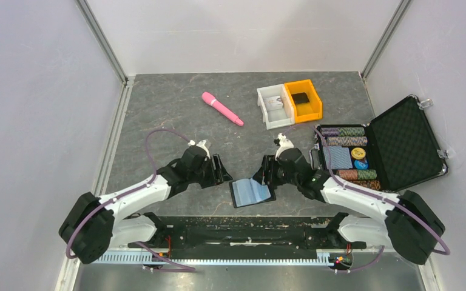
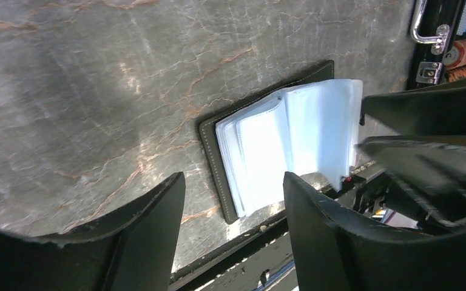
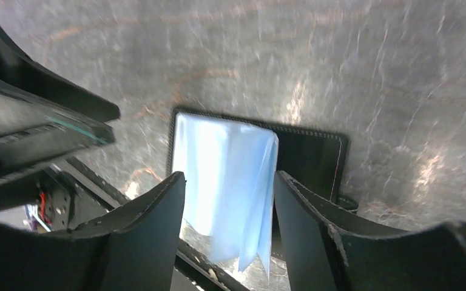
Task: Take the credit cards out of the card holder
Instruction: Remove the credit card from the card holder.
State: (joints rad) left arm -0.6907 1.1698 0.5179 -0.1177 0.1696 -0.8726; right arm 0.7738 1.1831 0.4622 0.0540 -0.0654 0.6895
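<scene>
Down at the near edge of the grey tabletop (image 1: 158, 109), the card holder (image 1: 253, 193) lies spread flat between my two arms, black cover against the surface and clear bluish sleeves (image 2: 303, 133) fanned upward. I cannot tell whether any cards sit inside them.

My left claw (image 1: 221, 170) hangs just left of the holder, apart from it, fingers spread and gripping nothing. From its wrist the holder (image 2: 209, 139) shows in the gap between the two dark fingertips.

My right claw (image 1: 266, 173) hovers at the holder's far right corner, also released. From its wrist the sleeves (image 3: 230, 176) stand in the wide gap between its fingers, and I cannot tell whether either finger touches them.

Farther back, a pink wand (image 1: 221, 109) lies alone at mid-table. To the right of it a white bin (image 1: 274, 106) and an orange bin (image 1: 303, 100) stand side by side, touching. Off to the right a black briefcase (image 1: 400, 142) sits with its lid thrown back — rows of chips (image 1: 346, 132) fill its tray.
</scene>
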